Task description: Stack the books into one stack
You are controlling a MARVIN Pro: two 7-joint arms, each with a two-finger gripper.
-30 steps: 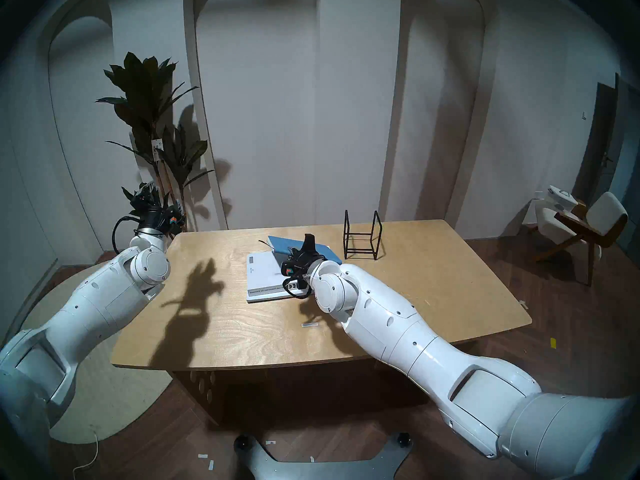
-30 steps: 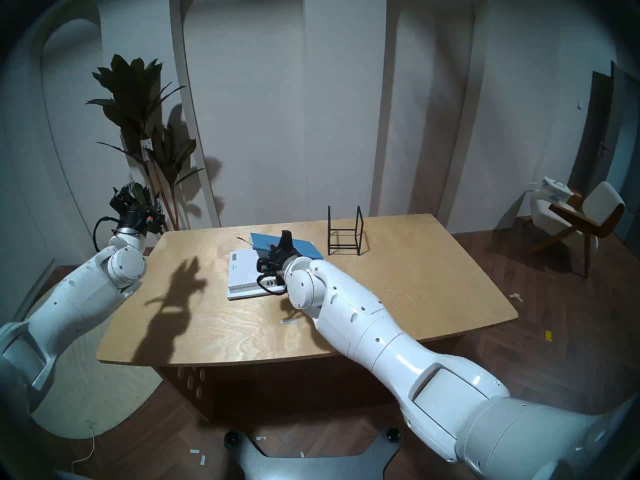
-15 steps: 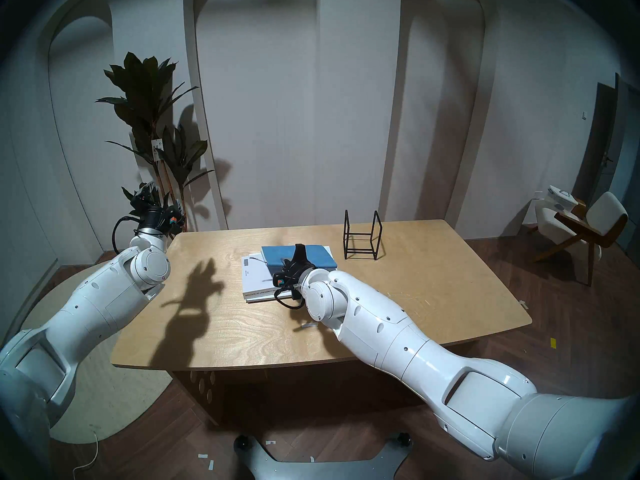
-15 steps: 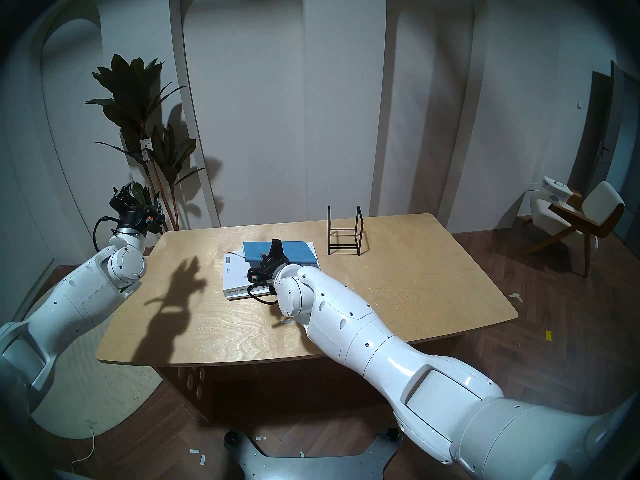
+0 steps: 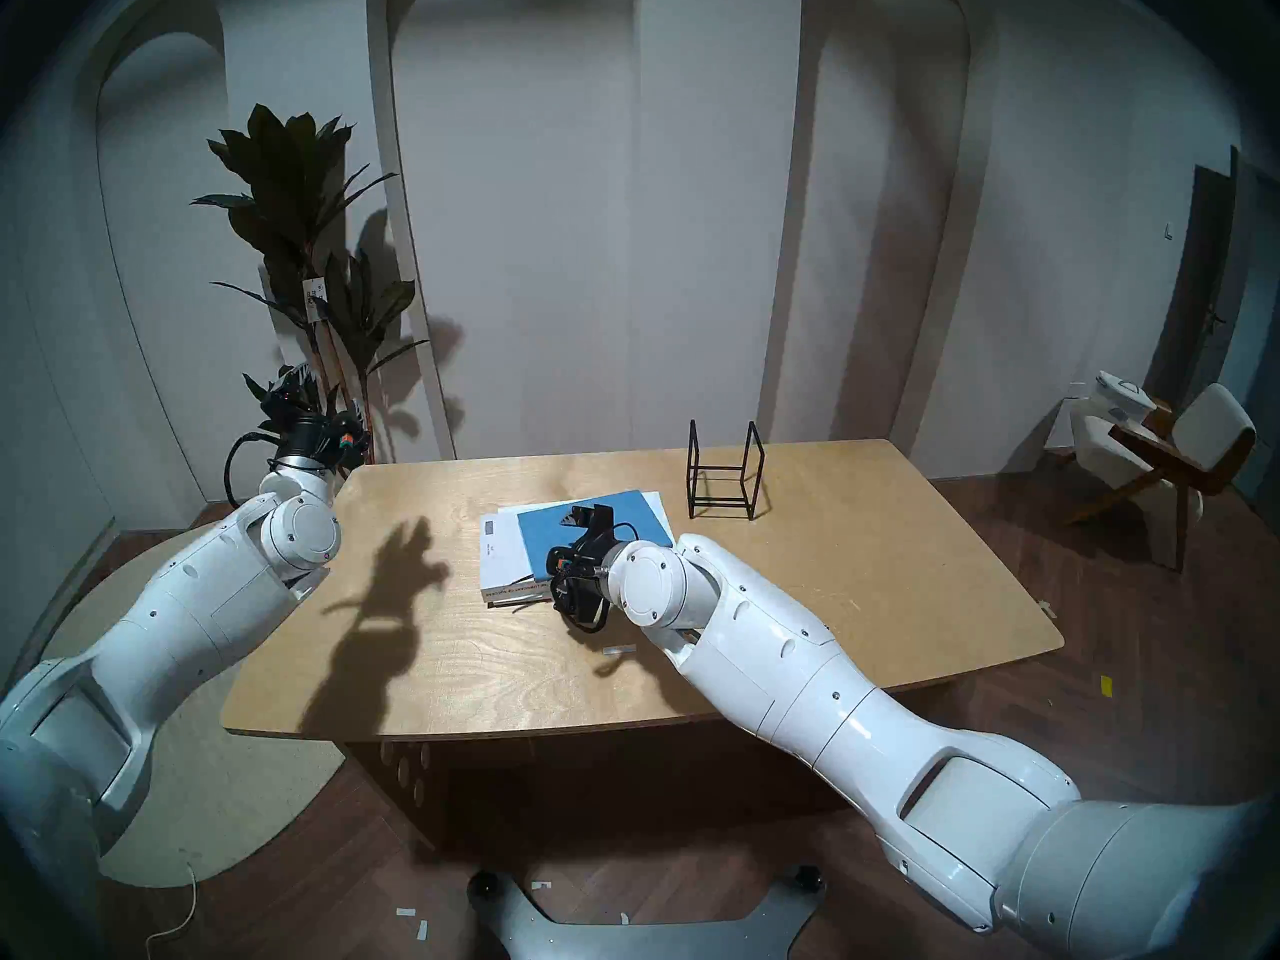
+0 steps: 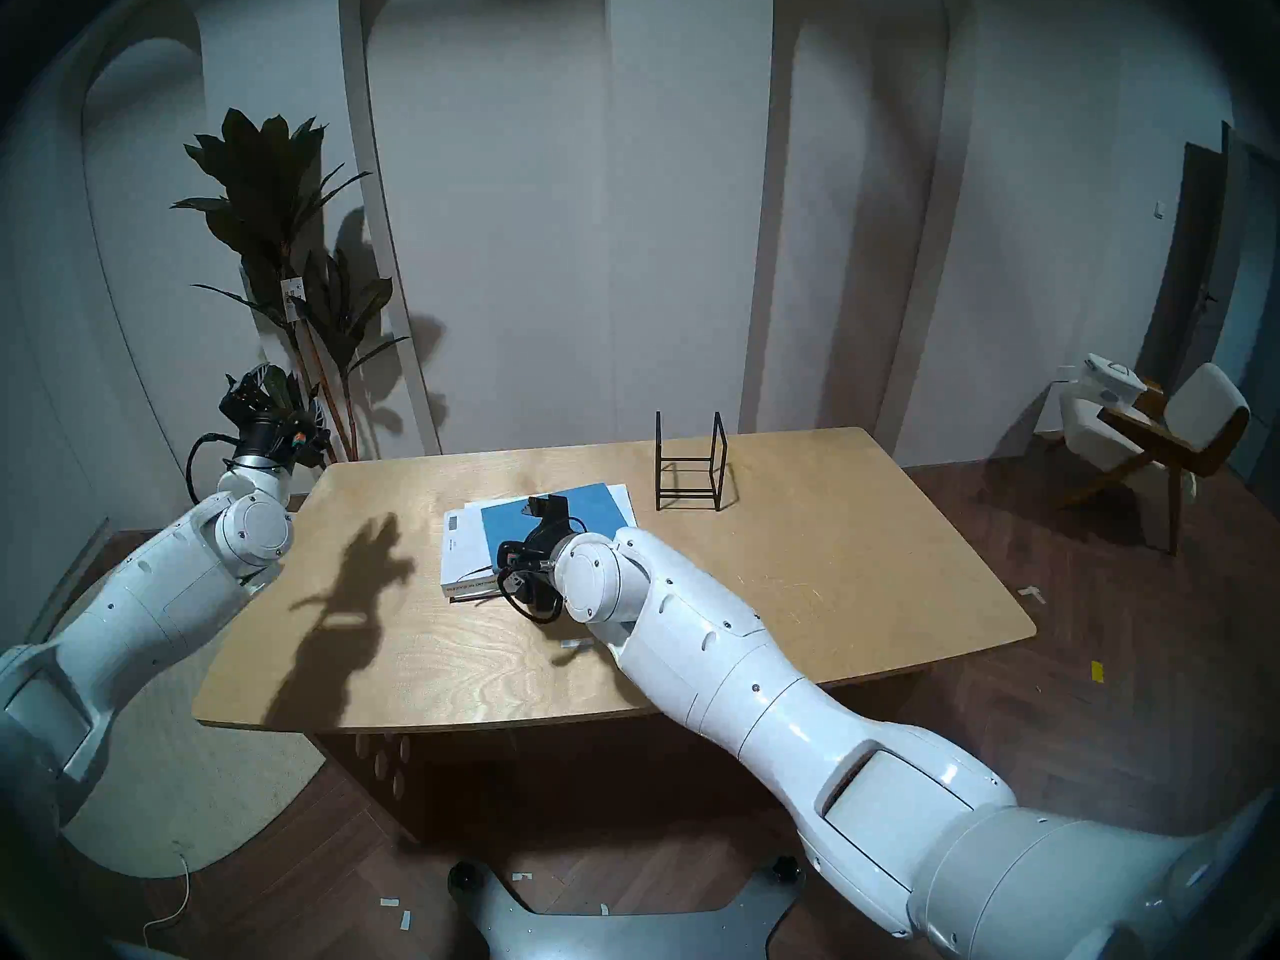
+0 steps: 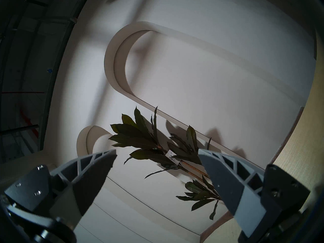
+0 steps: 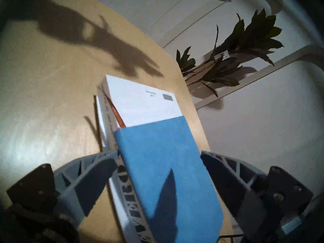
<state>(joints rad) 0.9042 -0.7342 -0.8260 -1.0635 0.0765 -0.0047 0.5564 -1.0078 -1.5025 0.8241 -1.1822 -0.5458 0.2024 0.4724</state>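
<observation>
**Now the blue notebook lies on the pile**

Here you see the blue notebook (image 5: 602,532) flat on the thick white book (image 5: 504,553), over the thin white booklet (image 5: 658,505), mid-table (image 5: 831,591). Your right gripper (image 8: 158,160) spreads wide above it, gripping nothing. Your left gripper (image 7: 157,155) gapes empty toward the plant (image 7: 157,146).

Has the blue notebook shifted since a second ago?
Yes. The blue notebook has swung round and come toward the robot, away from the black wire stand, and now lies flat on the thick white book.
</observation>
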